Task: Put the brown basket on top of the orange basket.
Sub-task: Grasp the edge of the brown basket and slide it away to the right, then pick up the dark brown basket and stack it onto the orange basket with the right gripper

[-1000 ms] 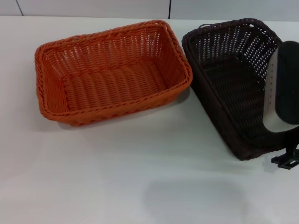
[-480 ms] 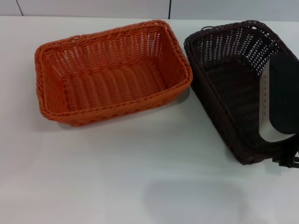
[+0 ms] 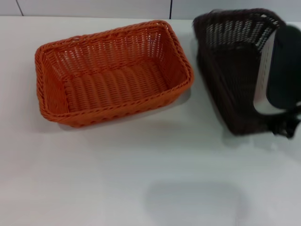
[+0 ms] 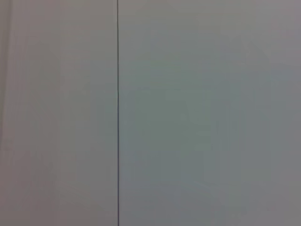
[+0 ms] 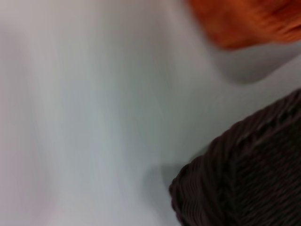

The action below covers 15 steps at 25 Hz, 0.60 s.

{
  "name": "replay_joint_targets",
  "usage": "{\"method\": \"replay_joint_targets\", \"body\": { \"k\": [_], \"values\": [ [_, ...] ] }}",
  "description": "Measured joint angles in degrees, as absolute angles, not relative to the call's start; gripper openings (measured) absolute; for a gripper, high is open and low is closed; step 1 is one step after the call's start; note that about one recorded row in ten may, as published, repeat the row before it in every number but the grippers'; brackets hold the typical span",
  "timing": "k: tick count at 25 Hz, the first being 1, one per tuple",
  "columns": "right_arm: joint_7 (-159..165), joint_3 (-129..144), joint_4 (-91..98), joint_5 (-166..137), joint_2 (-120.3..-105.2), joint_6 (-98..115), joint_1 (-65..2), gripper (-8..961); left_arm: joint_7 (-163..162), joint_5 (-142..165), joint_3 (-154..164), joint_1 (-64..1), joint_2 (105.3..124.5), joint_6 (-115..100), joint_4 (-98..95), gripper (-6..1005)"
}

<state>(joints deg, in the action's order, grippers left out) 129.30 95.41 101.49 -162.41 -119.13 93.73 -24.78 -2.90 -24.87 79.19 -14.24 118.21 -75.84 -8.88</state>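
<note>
The orange basket (image 3: 113, 73) sits upright on the white table (image 3: 141, 179), left of centre in the head view. The brown basket (image 3: 233, 70) is to its right, held roughly level with its open side facing up. My right gripper (image 3: 280, 89) is at the basket's right rim and shut on it, with a black finger inside the basket. In the right wrist view a corner of the brown basket (image 5: 249, 179) fills one side and an edge of the orange basket (image 5: 244, 19) shows beyond it. My left gripper is out of view.
A narrow gap of table separates the two baskets. A pale wall with a dark seam (image 3: 170, 8) runs behind the table. The left wrist view shows only a plain pale surface with a thin dark line (image 4: 117, 113).
The brown basket has risen with its open side still up, moving away from me with the right gripper. The orange basket has not moved.
</note>
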Motion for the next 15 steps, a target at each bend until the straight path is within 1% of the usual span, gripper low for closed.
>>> {"method": "replay_joint_targets", "body": {
  "k": [5,15],
  "values": [
    [132.01,95.95,105.31,-162.71,-119.18,89.61,-23.82,176,-2.91,-24.94,79.13,-13.95,118.12,-75.85,-8.88,819],
    [137.01,96.43,116.32,-162.37,-119.17,88.59,-24.49,176,-3.02,-24.97,79.01,-14.03,118.12,-75.8,-8.88,818]
  ]
}}
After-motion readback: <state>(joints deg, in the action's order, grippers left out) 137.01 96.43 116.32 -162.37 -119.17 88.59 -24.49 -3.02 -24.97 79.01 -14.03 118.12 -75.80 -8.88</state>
